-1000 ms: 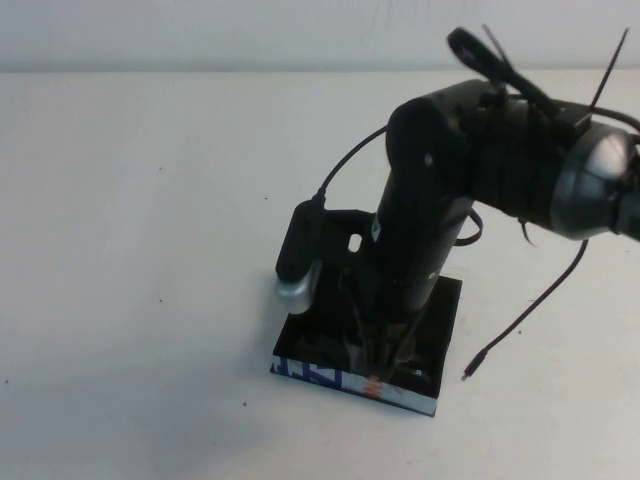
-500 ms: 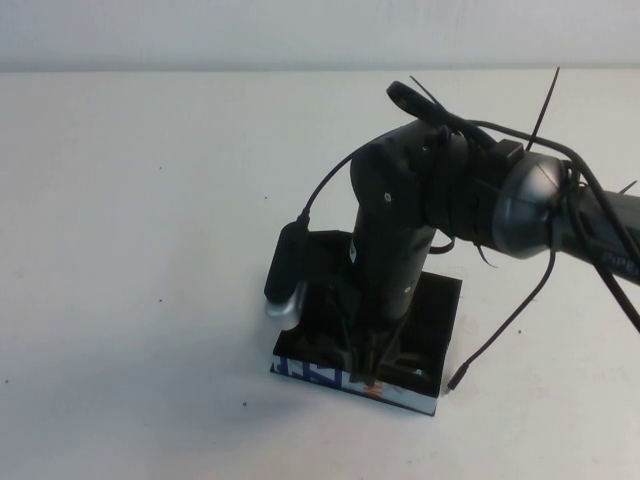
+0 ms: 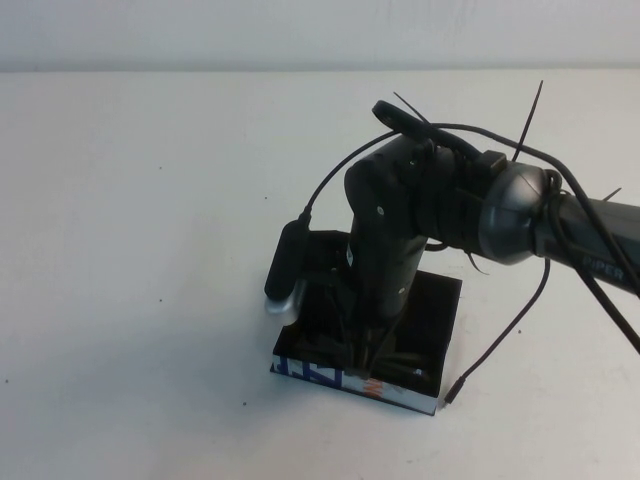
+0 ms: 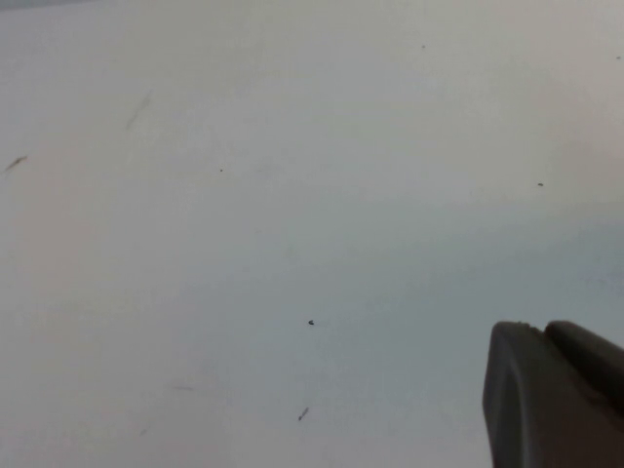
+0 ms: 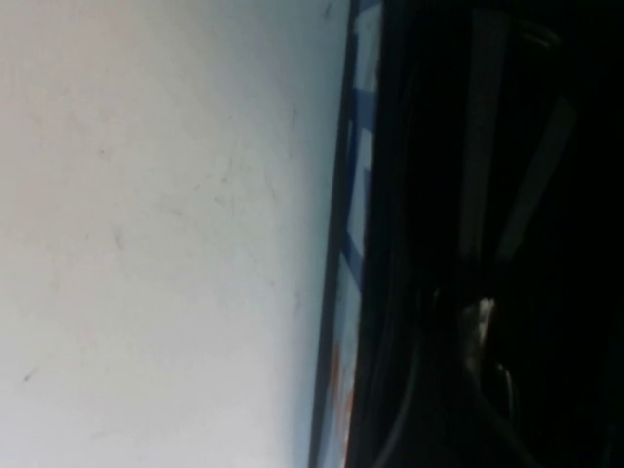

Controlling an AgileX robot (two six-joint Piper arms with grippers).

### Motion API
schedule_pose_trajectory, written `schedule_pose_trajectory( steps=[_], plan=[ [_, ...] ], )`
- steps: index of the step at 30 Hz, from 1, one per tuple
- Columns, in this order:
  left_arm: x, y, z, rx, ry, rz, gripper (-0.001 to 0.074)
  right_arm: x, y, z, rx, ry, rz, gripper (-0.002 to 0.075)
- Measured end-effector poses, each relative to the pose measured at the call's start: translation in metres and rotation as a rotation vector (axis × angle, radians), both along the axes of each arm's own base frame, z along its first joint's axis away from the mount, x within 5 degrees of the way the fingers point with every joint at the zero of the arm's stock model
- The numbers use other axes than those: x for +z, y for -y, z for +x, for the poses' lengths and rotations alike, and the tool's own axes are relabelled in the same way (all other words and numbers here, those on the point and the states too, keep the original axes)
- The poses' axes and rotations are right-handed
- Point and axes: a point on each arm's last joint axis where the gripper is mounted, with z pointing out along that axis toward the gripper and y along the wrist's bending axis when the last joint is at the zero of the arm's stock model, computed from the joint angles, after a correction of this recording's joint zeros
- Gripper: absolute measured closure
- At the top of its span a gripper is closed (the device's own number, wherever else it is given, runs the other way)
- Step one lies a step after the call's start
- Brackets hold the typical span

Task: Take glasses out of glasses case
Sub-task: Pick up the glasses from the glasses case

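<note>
The black glasses case (image 3: 312, 373) lies open on the white table, its blue and white edge with an orange mark facing me. My right gripper (image 3: 366, 352) reaches straight down into the case near that front edge. The glasses are almost wholly hidden under the arm; a thin dark part (image 3: 410, 366) shows inside by the front wall. In the right wrist view the case's printed edge (image 5: 357, 195) runs beside a black interior where dark bars (image 5: 480, 146) lie. My left gripper (image 4: 541, 330) is shut and empty over bare table, outside the high view.
The white table (image 3: 150, 250) lies bare around the case. A loose black cable with a plug end (image 3: 452, 393) hangs from the right arm beside the case's right side. The wrist camera housing (image 3: 285, 270) hangs over the case's left edge.
The right arm has come down and shifted a little left, sinking its gripper deeper into the case. The case has not moved.
</note>
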Motion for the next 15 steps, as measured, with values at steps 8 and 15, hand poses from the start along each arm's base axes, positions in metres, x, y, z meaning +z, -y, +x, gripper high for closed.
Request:
schedule_pose_trajectory(
  steps=[8,15],
  plan=[
    [0.0,0.0,0.0,0.0,0.0,0.0,0.074,-0.001,-0.001,0.0,-0.004,-0.005,0.006,0.041],
    [0.0,0.0,0.0,0.0,0.0,0.0,0.074,-0.013,-0.002,0.002,-0.009,-0.032,-0.009,0.041]
  ],
)
